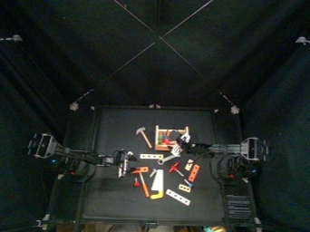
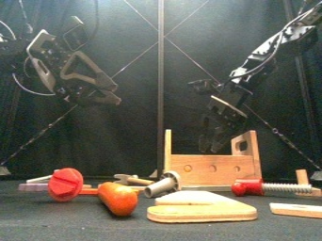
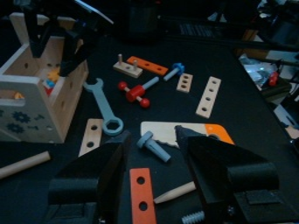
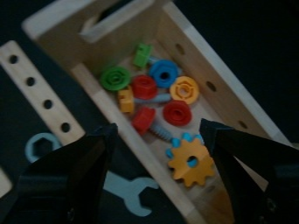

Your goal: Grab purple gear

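A purple gear shows edge-on on the table at the left of the front view. The wooden box holds several gears: a green gear, red gears, a blue gear, a yellow gear and an orange gear. My right gripper is open and hangs just above the box's inside; it also shows in the front view and the top view. My left gripper is open and empty, raised above the tools left of the box.
Loose toy tools lie on the table in front of the box: a grey wrench, an orange strip, wooden strips with holes, a saw, a red-headed bolt and an orange-handled screwdriver.
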`<action>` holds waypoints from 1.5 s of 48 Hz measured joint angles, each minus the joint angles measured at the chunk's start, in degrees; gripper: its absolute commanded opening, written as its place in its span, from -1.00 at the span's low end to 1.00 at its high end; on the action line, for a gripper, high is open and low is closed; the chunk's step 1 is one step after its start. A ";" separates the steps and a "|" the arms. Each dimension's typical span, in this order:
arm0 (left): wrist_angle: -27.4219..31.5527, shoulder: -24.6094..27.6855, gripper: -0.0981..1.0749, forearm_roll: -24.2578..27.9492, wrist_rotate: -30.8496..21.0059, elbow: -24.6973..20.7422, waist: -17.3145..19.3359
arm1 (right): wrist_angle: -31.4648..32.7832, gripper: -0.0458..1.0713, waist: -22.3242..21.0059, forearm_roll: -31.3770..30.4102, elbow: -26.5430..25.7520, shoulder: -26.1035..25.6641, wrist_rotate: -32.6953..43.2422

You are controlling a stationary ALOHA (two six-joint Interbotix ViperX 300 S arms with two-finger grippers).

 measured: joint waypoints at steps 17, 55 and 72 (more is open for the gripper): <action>-1.14 0.00 0.60 0.00 -0.09 1.67 0.09 | -0.35 0.95 6.33 2.02 -0.26 -4.92 0.00; 12.74 -1.41 0.93 -2.72 0.00 4.13 3.08 | -0.44 0.95 12.30 2.55 0.18 -1.58 0.09; 30.41 -3.25 0.93 5.80 0.79 3.60 4.75 | -0.44 0.95 12.30 2.64 0.26 -0.62 0.09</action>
